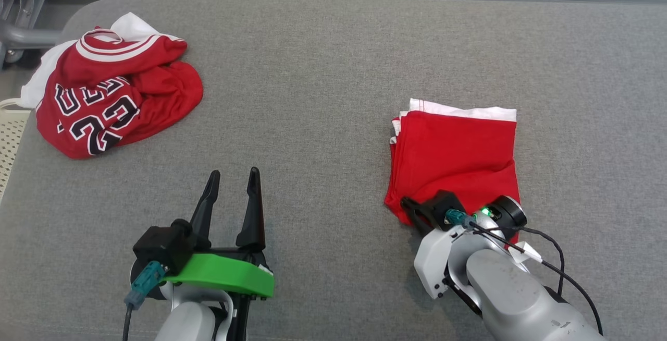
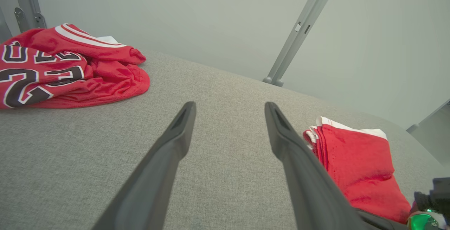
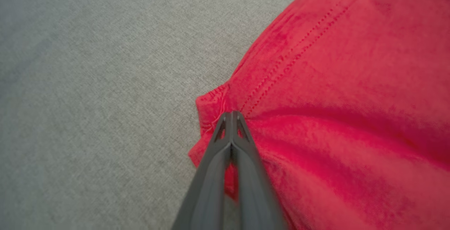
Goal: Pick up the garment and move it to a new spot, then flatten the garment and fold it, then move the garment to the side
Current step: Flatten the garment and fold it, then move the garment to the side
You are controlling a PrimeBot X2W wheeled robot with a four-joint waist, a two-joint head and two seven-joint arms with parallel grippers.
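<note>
The garment point(image 1: 453, 153) is a red one with a white hem, folded into a rectangle on the right of the grey padded table point(image 1: 312, 96). It also shows in the left wrist view point(image 2: 355, 159) and the right wrist view point(image 3: 334, 82). My right gripper point(image 1: 405, 204) is shut, its tips point(image 3: 231, 114) pinching the garment's near-left corner, where the cloth puckers. Low on the left, my left gripper point(image 1: 233, 172) stands open over bare table, with nothing between its fingers point(image 2: 229, 105).
A crumpled red jersey point(image 1: 114, 96) with white trim and the number 23 lies at the far left point(image 2: 63, 71). A pale perforated basket point(image 1: 8, 137) shows past the table's left edge. A grey metal post point(image 2: 299, 33) rises behind the table.
</note>
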